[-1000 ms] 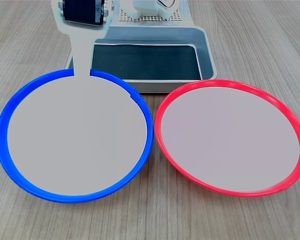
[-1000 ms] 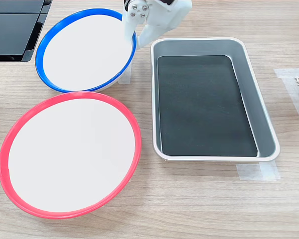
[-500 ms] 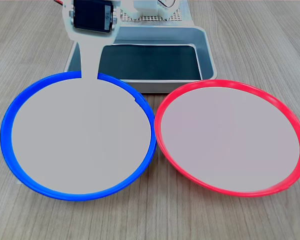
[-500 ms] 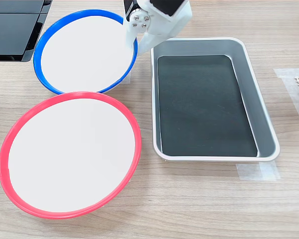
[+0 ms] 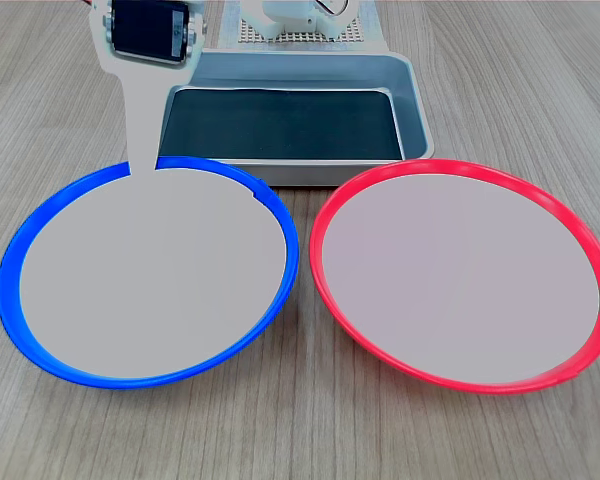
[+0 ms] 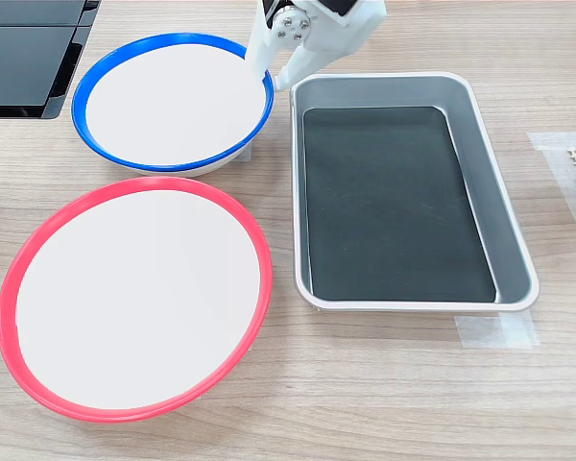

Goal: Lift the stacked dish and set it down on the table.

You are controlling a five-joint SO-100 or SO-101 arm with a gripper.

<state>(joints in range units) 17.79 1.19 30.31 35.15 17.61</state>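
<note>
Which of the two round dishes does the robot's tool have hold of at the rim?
The blue-rimmed dish: the tool clamps its rim beside the grey tray. The red-rimmed dish lies apart, untouched.

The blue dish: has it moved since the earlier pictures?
Yes. In the second exterior view the blue dish sits flatter than before, its far edge a little lower in the view.

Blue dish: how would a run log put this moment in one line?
pincer: gripping blue dish rim | dish: tilted, beside red dish | tray: empty
</note>
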